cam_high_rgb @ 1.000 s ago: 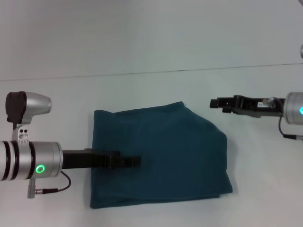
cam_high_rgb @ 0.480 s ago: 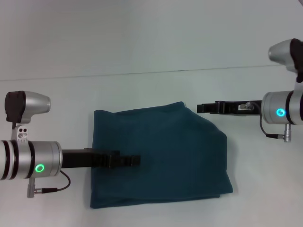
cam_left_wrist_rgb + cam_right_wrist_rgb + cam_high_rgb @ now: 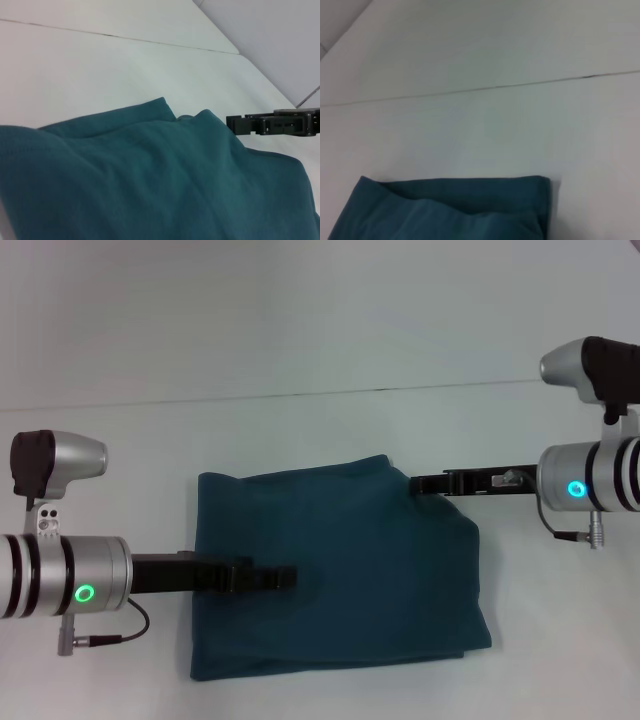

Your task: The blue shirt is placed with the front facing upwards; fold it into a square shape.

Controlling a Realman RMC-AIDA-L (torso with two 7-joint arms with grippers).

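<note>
The blue shirt [image 3: 340, 570] lies folded into a rough rectangle on the white table, plain teal side up, with no lettering showing. My left gripper [image 3: 288, 579] rests over the shirt's left-middle part. My right gripper [image 3: 418, 483] reaches in from the right and sits at the shirt's far right corner. In the left wrist view the shirt [image 3: 150, 180] fills the lower part and the right gripper [image 3: 235, 125] shows at its far corner. In the right wrist view the shirt's far edge [image 3: 455, 210] shows at the bottom.
The white table [image 3: 300, 430] extends all around the shirt. A thin seam [image 3: 300, 395] runs across the table behind the shirt.
My right arm has moved left toward the shirt, its gripper now at the far right corner. My left arm and the shirt have not moved.
</note>
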